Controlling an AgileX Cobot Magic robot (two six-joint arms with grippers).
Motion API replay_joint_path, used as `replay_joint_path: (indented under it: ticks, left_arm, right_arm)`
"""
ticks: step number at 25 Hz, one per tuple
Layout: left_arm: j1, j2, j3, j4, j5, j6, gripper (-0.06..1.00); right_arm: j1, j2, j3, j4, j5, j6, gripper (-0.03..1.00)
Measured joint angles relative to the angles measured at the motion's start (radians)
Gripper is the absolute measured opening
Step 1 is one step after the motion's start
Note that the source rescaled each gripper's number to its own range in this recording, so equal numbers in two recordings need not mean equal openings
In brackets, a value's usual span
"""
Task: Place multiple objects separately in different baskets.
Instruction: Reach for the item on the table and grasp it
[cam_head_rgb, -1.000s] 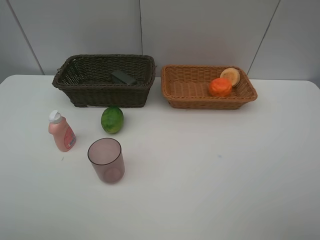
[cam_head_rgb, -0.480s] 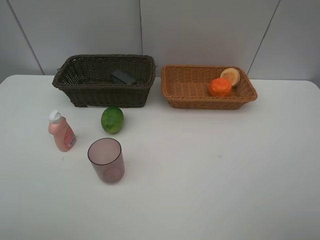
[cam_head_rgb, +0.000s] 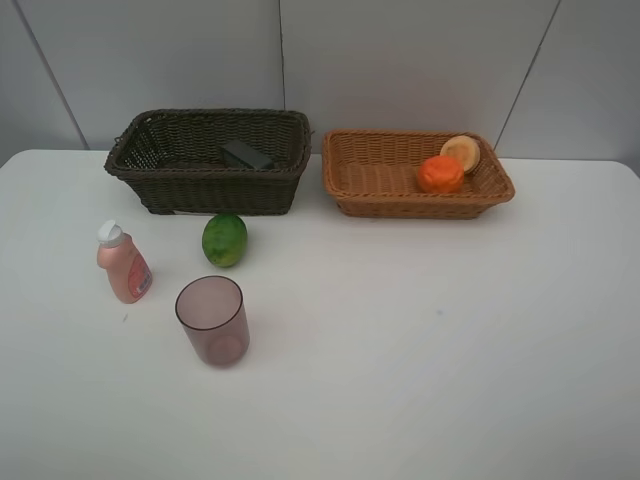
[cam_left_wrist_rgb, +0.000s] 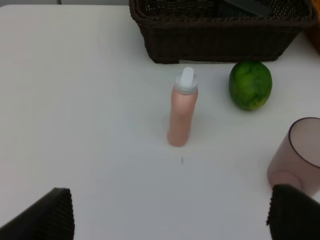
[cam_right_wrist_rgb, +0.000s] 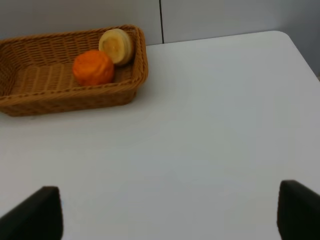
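Table (cam_left_wrist_rgb: 75, 100): bottle (cam_left_wrist_rgb: 181, 112) beyond left fingers (cam_left_wrist_rgb: 47, 217) (apart)

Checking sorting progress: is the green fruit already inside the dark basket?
No, the green fruit sits on the table in front of the dark basket, outside its wall.

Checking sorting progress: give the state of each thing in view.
dark basket: holds dark bottle.
dark bottle: lying inside.
tan basket: holds orange, round beige thing.
orange: in tan basket.
round beige thing: tilted against basket wall.
green fruit: loose on table.
pink bottle: upright, capped.
cup: upright, empty.
left tool: open, empty.
right tool: open, empty.
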Motion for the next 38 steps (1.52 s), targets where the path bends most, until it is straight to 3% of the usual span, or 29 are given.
replay_joint_path:
  ticks: [38]
  left_arm:
    - [0.000,0.000,0.000,0.000,0.000,0.000,1.00]
  right_arm:
    - [0.000,0.000,0.003,0.000,0.000,0.002,0.94]
